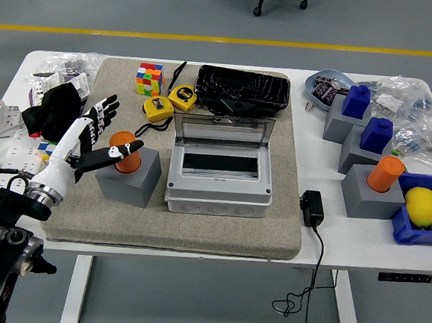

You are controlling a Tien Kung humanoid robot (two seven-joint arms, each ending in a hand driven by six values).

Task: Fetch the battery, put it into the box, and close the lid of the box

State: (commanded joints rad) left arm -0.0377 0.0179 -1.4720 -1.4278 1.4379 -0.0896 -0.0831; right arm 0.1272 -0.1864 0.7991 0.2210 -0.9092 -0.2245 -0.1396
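From the head view, the step in hand looks like the fetch: the robot's left hand [90, 138], white-backed with black fingers, is at the orange cylindrical battery [126, 151] that stands upright in a grey block holder [129, 175] on the left part of the beige felt mat [218, 229]. The fingers are spread, several fanned up and to the right above the battery's far-left side, while the thumb lies across the near side of the orange cylinder, seemingly touching it. I would judge that nothing is gripped yet; the battery sits in its holder.

The grey plastic box with a hinged clear-windowed lid [220, 173] lies just right of the holder, in the middle of the mat. Its lid stands raised at the far side, and the dark slot inside is open to view. The box is ready to receive.

The next move calls for the fingers to curl round the cylinder opposite the thumb, a straight lift clear of the holder, then a short carry rightwards to the slot. The lid must afterwards be swung down toward the near side.

The left arm [17, 213] rises from the lower left corner, forearm angled up and to the right, wrist bent so the palm faces the battery. The right arm is not visible. A second orange cylinder [386, 173] sits in another grey block on the white tabletop [322, 237], well right of the box.
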